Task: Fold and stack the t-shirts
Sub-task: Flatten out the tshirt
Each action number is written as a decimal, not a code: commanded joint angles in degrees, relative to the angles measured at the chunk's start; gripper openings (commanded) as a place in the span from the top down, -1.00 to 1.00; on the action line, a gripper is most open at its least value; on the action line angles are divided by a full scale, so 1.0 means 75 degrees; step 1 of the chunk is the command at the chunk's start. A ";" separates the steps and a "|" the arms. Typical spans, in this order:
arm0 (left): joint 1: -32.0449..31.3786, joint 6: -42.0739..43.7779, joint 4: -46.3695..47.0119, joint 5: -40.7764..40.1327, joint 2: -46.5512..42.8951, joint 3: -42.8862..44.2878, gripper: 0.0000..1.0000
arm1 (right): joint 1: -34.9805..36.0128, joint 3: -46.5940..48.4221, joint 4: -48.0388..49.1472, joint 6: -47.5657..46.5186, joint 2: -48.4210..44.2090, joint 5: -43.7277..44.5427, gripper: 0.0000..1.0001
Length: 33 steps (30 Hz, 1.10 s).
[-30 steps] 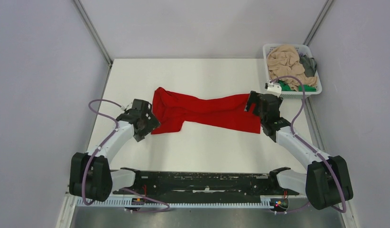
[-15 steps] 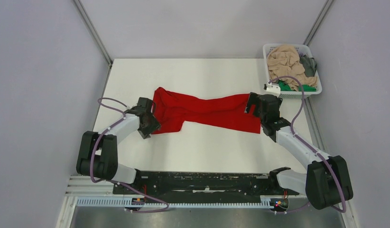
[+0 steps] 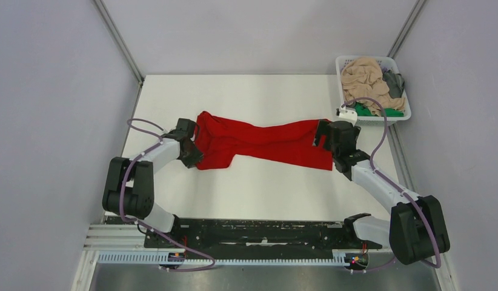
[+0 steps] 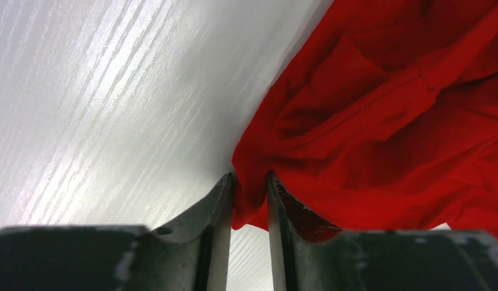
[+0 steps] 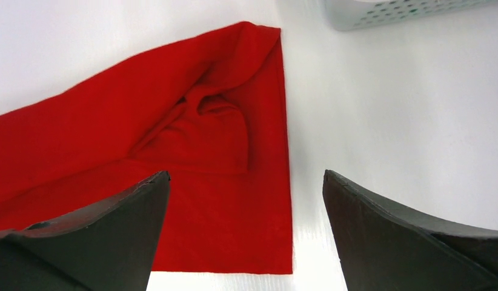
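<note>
3 shirts (image 3: 363,79) in basket (image 3: 389,119): peach, grey, green.

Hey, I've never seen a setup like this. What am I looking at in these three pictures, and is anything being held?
Two robot arms are bolted to a white table. The wide picture looks down from above and behind them. The other two come from a camera on each wrist. A red t-shirt lies stretched across the table, and a white basket at the far right holds more clothes. The left hand pinches the shirt's edge between its fingers. The right hand stands wide open over the other end, holding nothing.
</note>
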 commanded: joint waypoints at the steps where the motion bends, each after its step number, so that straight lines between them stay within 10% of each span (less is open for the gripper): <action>1: 0.0018 0.0246 0.0422 0.0556 0.0289 -0.0168 0.52 | -0.0011 0.0155 -0.0383 0.0113 0.0019 0.0497 -0.96; 4: 0.0016 0.0260 0.0272 0.0588 0.0235 -0.0238 0.96 | -0.0020 0.0185 -0.0684 0.0297 -0.0027 0.0816 -0.96; 33: 0.0015 0.0101 -0.0184 0.0651 -0.1386 -0.1023 0.96 | -0.0087 -0.0040 -0.1924 0.1561 0.1228 -0.0465 -0.54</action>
